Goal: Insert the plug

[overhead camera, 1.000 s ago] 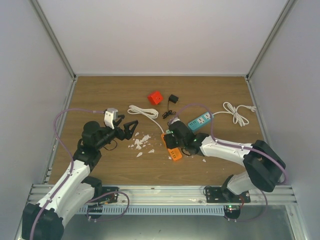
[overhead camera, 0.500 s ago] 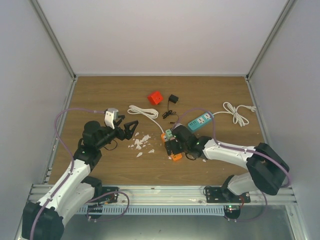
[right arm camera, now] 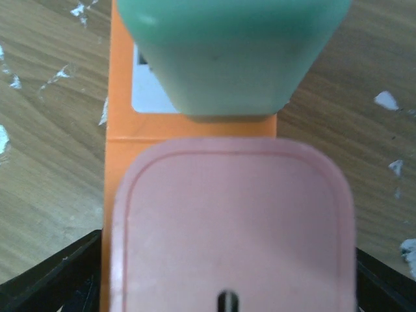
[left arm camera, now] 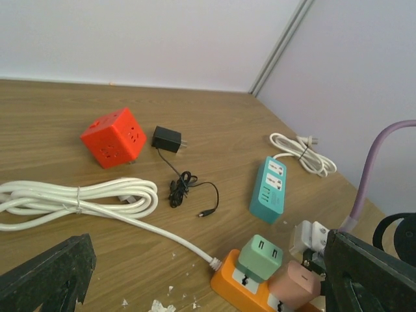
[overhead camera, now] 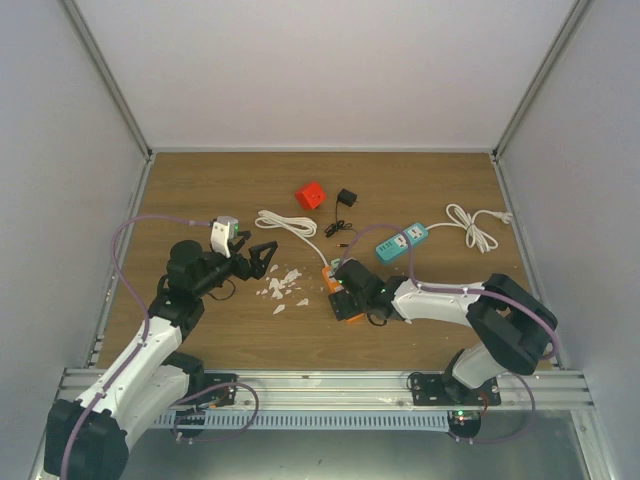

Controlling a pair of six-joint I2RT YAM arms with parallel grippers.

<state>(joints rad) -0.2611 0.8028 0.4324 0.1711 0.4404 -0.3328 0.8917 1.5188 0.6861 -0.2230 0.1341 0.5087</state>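
Orange power strip lies mid-table with the pink plug standing on it, between the closing jaws of the right gripper.
At the left, the left gripper hangs above the wooden table with its jaws spread wide and nothing between them. Just right of it lie white scraps, with a coiled white cable farther back. A red cube socket and a black charger lie farther still. On the strip the plug stands just on the near side of a green adapter. In the right wrist view a black finger shows close against each side of the plug. To the right lies a teal power strip, and beyond it a bundled white cord.
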